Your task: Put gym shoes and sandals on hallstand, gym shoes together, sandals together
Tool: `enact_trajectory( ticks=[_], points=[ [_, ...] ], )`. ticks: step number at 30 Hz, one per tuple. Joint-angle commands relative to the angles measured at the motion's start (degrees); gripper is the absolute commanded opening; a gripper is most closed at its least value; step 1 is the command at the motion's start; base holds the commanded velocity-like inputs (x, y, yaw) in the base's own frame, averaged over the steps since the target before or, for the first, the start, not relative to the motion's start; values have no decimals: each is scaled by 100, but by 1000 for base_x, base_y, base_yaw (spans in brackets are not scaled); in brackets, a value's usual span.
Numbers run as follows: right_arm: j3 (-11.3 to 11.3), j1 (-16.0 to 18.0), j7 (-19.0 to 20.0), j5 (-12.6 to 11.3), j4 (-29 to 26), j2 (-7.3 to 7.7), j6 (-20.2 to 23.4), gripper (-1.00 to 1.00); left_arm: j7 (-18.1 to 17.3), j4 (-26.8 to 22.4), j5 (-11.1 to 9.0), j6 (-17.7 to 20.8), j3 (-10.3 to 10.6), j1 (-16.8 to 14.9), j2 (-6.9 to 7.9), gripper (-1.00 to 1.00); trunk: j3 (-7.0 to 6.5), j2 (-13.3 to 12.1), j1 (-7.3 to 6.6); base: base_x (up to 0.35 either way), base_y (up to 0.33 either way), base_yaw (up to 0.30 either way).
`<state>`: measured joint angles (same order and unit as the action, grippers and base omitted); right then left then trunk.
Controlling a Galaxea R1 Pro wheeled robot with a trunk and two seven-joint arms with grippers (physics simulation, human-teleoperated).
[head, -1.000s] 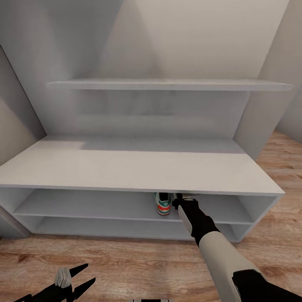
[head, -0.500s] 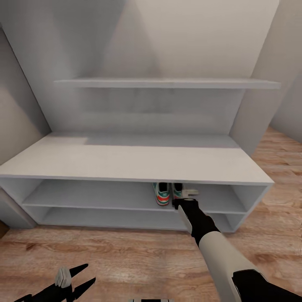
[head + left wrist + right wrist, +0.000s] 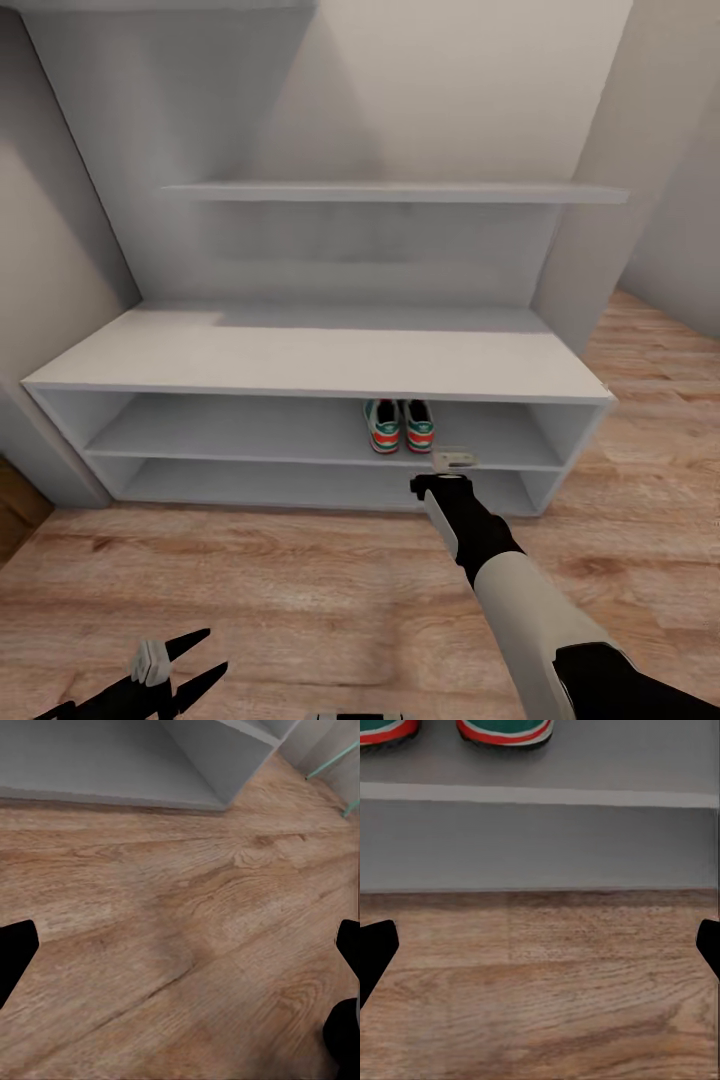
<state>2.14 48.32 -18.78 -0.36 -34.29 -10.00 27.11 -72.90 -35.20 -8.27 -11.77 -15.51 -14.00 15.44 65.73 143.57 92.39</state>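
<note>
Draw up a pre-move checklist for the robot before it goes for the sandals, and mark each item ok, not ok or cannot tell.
1. Both gym shoes on the hallstand shelf, side by side: ok.
2. Right gripper empty, fingers apart: ok.
3. Right gripper out of the shelf, over the corridor floor: ok.
4. Left gripper open and empty: ok.
5. Sandals located: cannot tell.
6. Shelf room beside the gym shoes for two sandals: ok.
</note>
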Motion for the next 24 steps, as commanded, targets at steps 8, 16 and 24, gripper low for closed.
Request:
enact_trajectory(
  ticks=[8, 16, 24],
  points=[
    [26, -3, -15, 5, 15, 0, 1, 100, -1, 5, 0, -28, -5, -5, 13, 100, 5, 2, -5, -327, 0, 0],
    [44, -49, 3, 13, 463, 0, -751, 100, 52, 13, 8, -42, 5, -6, 45, 100, 5, 2, -5, -103, 0, 0],
    [55, -59, 13, 25, 1738, 0, -1899, 100, 63, 40, 10, -91, 4, 25, 68, 100, 5, 2, -5, -4, 0, 0]
  ],
)
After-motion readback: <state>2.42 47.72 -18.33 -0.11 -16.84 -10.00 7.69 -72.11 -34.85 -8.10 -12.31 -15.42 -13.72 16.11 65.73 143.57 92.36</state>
